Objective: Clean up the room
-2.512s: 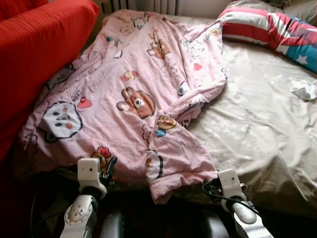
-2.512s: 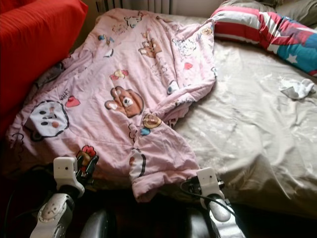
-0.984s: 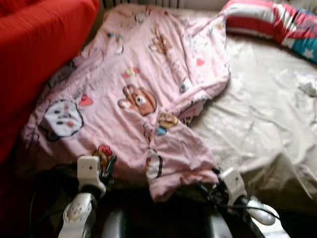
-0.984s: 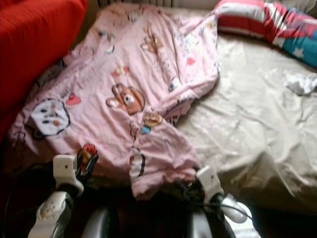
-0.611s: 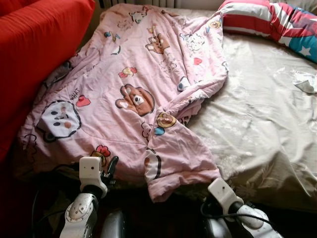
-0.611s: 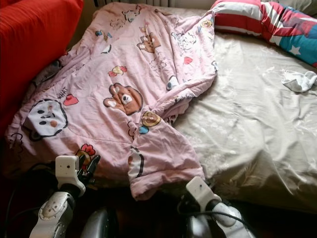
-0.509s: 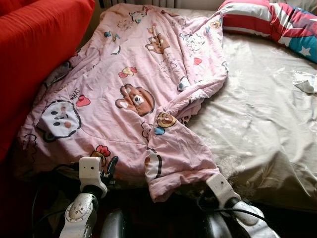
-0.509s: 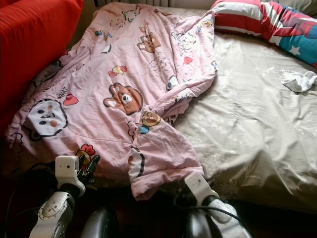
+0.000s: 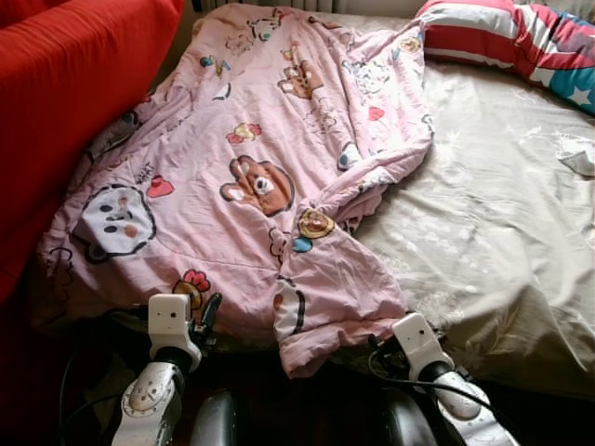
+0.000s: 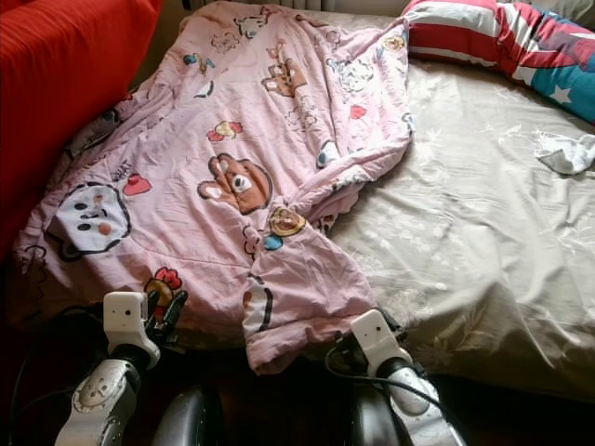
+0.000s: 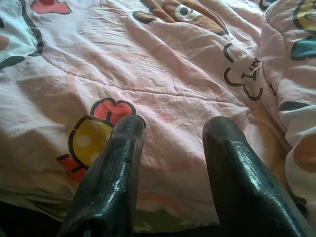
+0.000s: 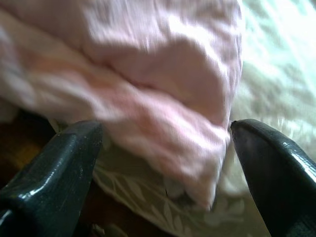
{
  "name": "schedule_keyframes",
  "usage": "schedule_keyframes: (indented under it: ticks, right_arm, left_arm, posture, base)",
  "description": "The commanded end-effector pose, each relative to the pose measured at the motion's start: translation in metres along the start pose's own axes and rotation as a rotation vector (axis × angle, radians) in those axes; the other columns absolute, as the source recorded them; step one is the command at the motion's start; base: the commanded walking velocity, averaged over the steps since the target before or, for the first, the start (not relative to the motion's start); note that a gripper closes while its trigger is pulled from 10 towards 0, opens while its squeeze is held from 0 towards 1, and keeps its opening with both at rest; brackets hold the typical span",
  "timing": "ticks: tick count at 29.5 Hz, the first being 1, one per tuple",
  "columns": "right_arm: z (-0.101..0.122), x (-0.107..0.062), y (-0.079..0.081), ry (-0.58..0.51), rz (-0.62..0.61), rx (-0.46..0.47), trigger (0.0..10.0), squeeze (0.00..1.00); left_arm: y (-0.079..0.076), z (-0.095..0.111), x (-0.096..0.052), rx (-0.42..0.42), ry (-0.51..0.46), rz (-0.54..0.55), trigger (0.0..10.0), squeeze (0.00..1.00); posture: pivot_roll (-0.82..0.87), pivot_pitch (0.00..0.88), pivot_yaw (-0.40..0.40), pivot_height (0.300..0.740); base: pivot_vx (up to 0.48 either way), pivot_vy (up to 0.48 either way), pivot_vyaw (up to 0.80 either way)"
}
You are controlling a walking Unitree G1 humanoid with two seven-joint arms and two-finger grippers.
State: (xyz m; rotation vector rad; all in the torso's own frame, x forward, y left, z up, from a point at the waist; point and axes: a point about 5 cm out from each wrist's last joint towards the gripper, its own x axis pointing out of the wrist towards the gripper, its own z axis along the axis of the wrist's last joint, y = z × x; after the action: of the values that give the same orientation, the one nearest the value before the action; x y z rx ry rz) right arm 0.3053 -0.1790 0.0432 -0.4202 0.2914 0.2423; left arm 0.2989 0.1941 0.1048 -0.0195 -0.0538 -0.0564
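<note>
Since half a second earlier, the right hand [image 12: 163,163] had pushed back up to the bed's [image 9: 502,242] near edge, fingers spread wide around the hanging corner of the pink cartoon quilt [image 9: 260,177]. That quilt lay rumpled over the bed's left half, against the red cushion [image 9: 65,102]. It looked soft, light and floppy, best pinched at its near-edge corners. The left hand [image 11: 170,148] hovered open just off the quilt's near hem, wrist raised.
</note>
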Motion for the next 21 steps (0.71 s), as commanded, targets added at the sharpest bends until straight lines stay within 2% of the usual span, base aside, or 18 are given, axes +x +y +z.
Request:
schedule_keyframes:
  ticks: [1,5,11,15,21]
  right_arm:
    - [-0.013,-0.005,-0.001,0.059,-0.010,0.006,10.0,0.00]
    - [-0.020,-0.007,-0.015,0.104,-0.087,0.015,10.0,0.00]
    - [-0.024,-0.008,-0.020,0.129,-0.119,0.020,10.0,0.00]
    - [-0.025,-0.006,-0.016,0.133,-0.100,0.009,10.0,0.00]
    - [-0.021,-0.002,-0.003,0.099,-0.067,0.090,10.0,0.00]
  left_arm:
    - [0.003,-0.006,-0.004,0.006,0.028,0.000,10.0,0.00]
    - [0.003,-0.005,-0.003,0.007,0.027,0.001,10.0,0.00]
    - [0.003,-0.005,-0.003,0.005,0.027,0.000,10.0,0.00]
    - [0.003,-0.005,-0.003,0.006,0.026,-0.001,10.0,0.00]
    - [0.003,-0.004,-0.002,0.007,0.024,0.001,10.0,0.00]
  posture:
    - [0.10,0.286,0.003,0.568]
    - [0.10,0.285,0.004,0.568]
    - [0.10,0.286,0.005,0.568]
    - [0.10,0.287,0.007,0.568]
    - [0.11,0.283,0.008,0.568]
  base:
    - [0.000,0.000,0.00]
    - [0.000,0.000,0.00]
    - [0.000,0.000,0.00]
    - [0.000,0.000,0.00]
    - [0.000,0.000,0.00]
